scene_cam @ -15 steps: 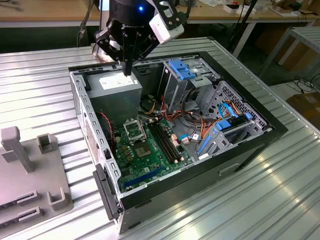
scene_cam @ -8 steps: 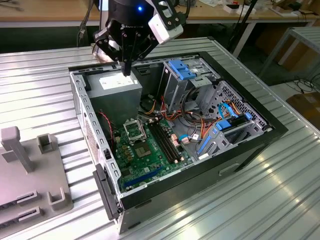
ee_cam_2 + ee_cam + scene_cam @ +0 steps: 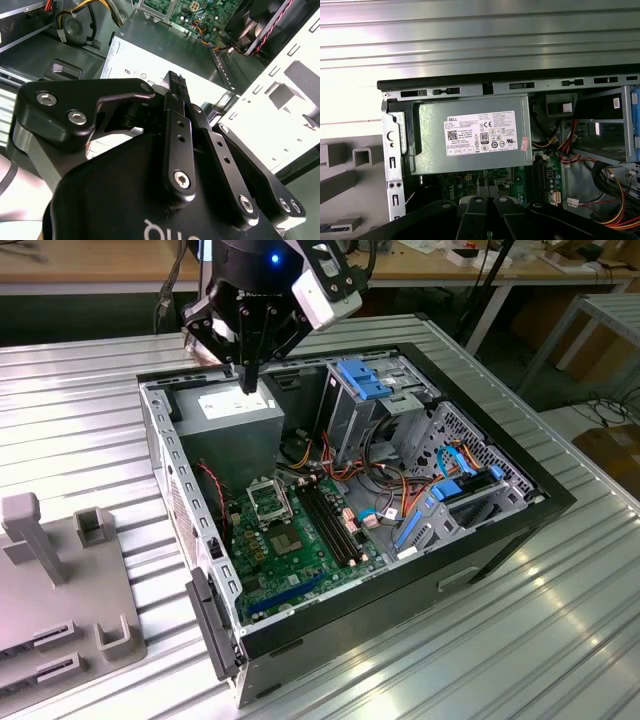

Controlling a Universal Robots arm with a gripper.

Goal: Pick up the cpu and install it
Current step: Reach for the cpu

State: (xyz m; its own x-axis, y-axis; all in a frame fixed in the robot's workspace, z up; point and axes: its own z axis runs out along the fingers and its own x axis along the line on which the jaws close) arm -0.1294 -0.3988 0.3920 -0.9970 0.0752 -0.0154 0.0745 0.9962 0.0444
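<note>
Gripper hangs over the power supply; jaws look pressed together; any held thing hidden.

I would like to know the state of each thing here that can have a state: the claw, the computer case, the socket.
Claw: shut, hanging above the power supply.
Computer case: lying on its side, open on top.
Socket: inside the case; cannot tell whether filled.

An open computer case lies on the ribbed worktop, power supply far, green board nearer; a grey fixture stands at the exterior view's left.
</note>
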